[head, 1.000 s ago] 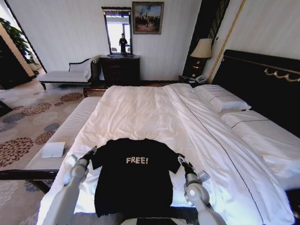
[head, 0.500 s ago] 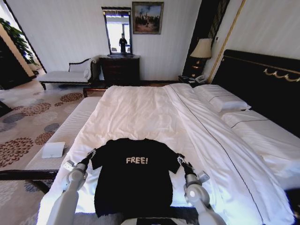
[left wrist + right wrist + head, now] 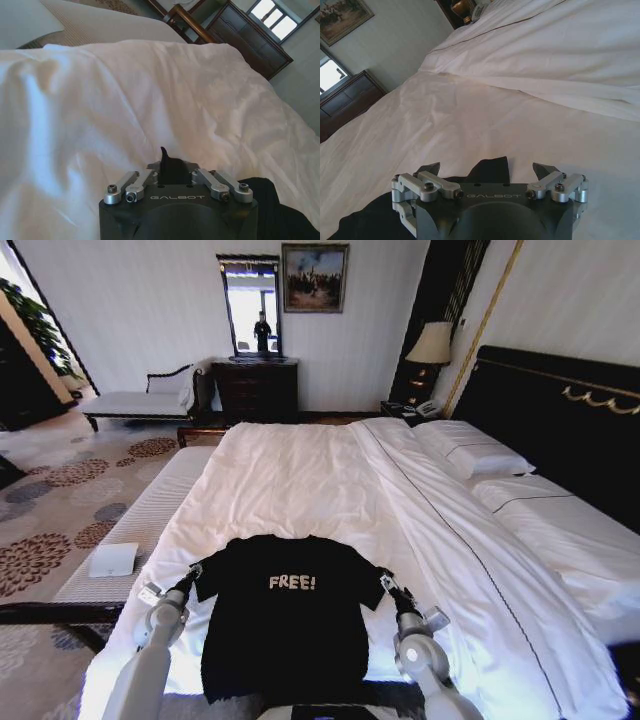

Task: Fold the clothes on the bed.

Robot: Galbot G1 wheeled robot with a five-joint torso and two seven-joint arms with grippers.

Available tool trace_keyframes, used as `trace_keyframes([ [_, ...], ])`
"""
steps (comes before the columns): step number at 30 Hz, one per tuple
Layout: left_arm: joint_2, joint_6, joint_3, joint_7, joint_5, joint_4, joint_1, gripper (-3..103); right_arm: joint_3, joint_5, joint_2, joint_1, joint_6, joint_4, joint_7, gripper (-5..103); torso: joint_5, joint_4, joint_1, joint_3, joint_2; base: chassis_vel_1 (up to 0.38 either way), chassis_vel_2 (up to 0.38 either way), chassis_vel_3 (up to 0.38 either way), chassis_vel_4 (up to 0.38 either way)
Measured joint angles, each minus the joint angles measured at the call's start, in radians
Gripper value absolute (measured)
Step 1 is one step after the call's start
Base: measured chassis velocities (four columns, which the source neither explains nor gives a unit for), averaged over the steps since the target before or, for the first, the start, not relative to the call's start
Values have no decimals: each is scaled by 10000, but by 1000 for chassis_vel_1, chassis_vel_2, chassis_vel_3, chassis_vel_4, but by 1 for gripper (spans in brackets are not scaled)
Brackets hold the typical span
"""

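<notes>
Black T-shirt (image 3: 285, 615) lies flat on the bed (image 3: 300, 480); right wrist view shows right gripper (image 3: 487, 172) spread at its sleeve, left wrist view shows left gripper (image 3: 170, 167) partly open and closing, grip undeterminable

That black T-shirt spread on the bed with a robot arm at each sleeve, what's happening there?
A two-armed robot is working on a black short-sleeved T-shirt with white "FREE!" lettering, which lies flat and not yet folded at the near end of the large white-sheeted bed. The left gripper is at the shirt's left sleeve, jaws closing on a pinch of the black cloth. The right gripper is at the right sleeve with jaws open, the sleeve edge between them.
</notes>
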Motion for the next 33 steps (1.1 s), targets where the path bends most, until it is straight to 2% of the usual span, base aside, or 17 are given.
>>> trace_keyframes([
  [4,91,0,-112,20,-114,16,-32,6,2,-11,-8,15,-1,-10,21,100,0,0,0,0,0,0,0,0,0],
  [6,107,0,-117,22,-122,22,-34,6,8,-11,-13,20,-2,-13,23,100,0,0,0,0,0,0,0,0,0],
  [8,130,0,-127,27,-135,42,-45,1,17,-11,-17,34,-3,-28,31,100,0,0,0,0,0,0,0,0,0],
  [21,397,35,-425,42,-356,72,-17,0,2,-18,-15,124,-12,-78,57,100,0,-1,0,0,0,0,0,0,0],
  [32,328,26,-482,-3,-322,125,-14,0,32,58,-101,213,-19,-97,58,100,-1,-2,0,0,0,0,0,0,0],
  [33,328,18,-504,-8,-313,93,7,-3,46,106,-137,248,-20,-118,56,100,-1,-2,0,0,0,0,0,0,0],
])
